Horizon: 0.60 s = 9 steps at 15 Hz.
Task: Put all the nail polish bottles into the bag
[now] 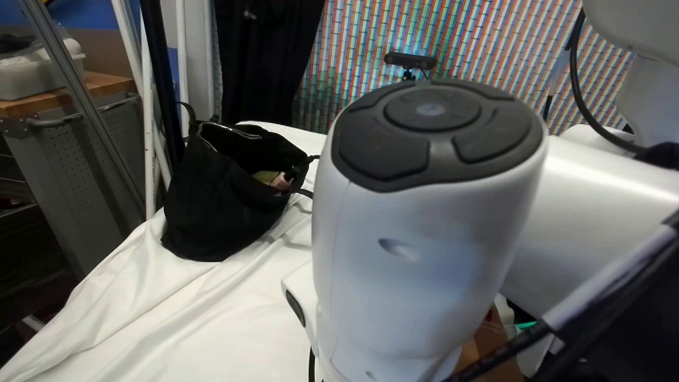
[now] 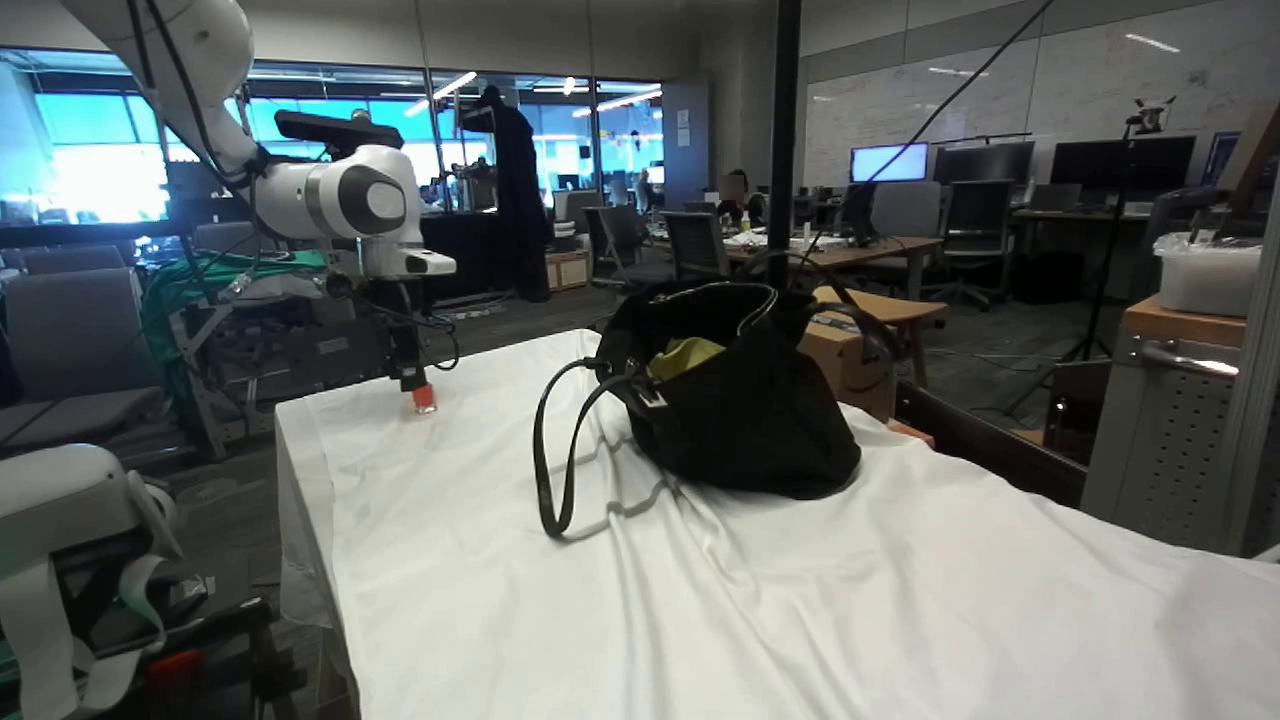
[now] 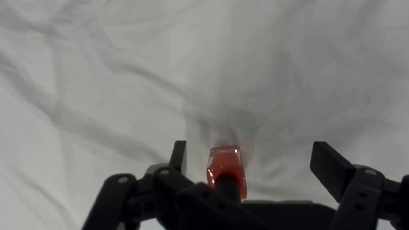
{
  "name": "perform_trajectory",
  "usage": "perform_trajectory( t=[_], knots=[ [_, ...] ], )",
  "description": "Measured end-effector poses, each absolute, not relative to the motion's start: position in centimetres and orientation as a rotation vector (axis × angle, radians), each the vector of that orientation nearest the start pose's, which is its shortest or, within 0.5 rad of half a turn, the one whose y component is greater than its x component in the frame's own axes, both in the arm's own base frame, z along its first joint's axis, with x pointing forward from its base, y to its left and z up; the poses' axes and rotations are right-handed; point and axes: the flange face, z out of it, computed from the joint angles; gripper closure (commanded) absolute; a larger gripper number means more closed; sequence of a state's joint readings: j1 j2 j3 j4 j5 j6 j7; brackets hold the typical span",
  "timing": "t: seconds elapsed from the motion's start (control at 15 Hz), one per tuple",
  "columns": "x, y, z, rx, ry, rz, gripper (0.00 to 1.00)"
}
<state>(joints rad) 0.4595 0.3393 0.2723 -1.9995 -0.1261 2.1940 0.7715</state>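
An orange-red nail polish bottle [image 3: 225, 163] with a black cap stands upright on the white cloth. My gripper [image 3: 250, 155] is open around it in the wrist view, with the bottle nearer the left finger and touching neither pad. In an exterior view the same bottle [image 2: 424, 399] shows just under the gripper [image 2: 411, 378] by the table's far edge. The black bag [image 2: 740, 420] sits with its mouth open, its yellow-green lining showing. Inside that mouth a pale pink bottle [image 1: 281, 181] with a dark cap is visible. The arm hides my gripper in that view.
The bag's looped handle [image 2: 548, 470] droops onto the creased white cloth [image 2: 480, 600]. A dark pole [image 2: 783, 130] rises behind the bag. The arm's white wrist link [image 1: 419, 265] blocks much of an exterior view. A grey metal cart [image 1: 95, 175] stands beside the table.
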Motion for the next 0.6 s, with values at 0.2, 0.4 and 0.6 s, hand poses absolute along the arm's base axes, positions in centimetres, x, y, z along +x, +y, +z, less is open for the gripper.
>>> perform_trajectory(
  t=[0.2,0.4,0.6],
  knots=[
    [44.91,37.97,28.35,-3.219,-0.071,0.151,0.0],
    [45.18,37.58,28.26,-3.198,-0.096,0.161,0.0],
    [45.04,37.57,28.07,-3.182,-0.124,0.165,0.0]
  ],
)
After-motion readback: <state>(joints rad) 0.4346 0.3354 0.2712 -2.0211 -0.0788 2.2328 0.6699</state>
